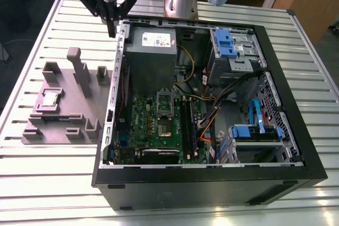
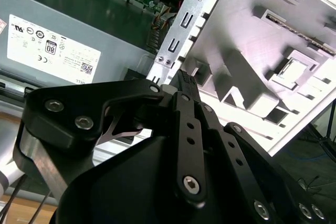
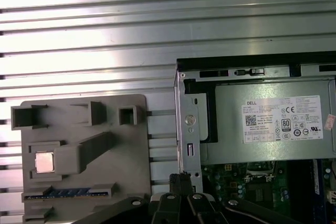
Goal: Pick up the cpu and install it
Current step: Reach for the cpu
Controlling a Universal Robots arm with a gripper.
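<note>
The grey box [image 1: 151, 56] in the open case [image 1: 275, 56] has a white label [image 3: 281, 119] with small black print and round marks on it. The case also holds a green board [image 1: 151, 125], wires and blue parts. Beside the case, on the ribbed metal table [image 1: 53, 25], lies a grey tray [image 1: 53, 126]. The cpu [image 1: 51, 98] sits flat in a square pocket of that tray, and a blue strip [image 3: 71, 192] lies in a slot near it. The claw [image 1: 112, 31] hangs up over the edge of the case by the tray, pinched together with nothing in it, well apart from the cpu. Bare table shows all around the tray.
</note>
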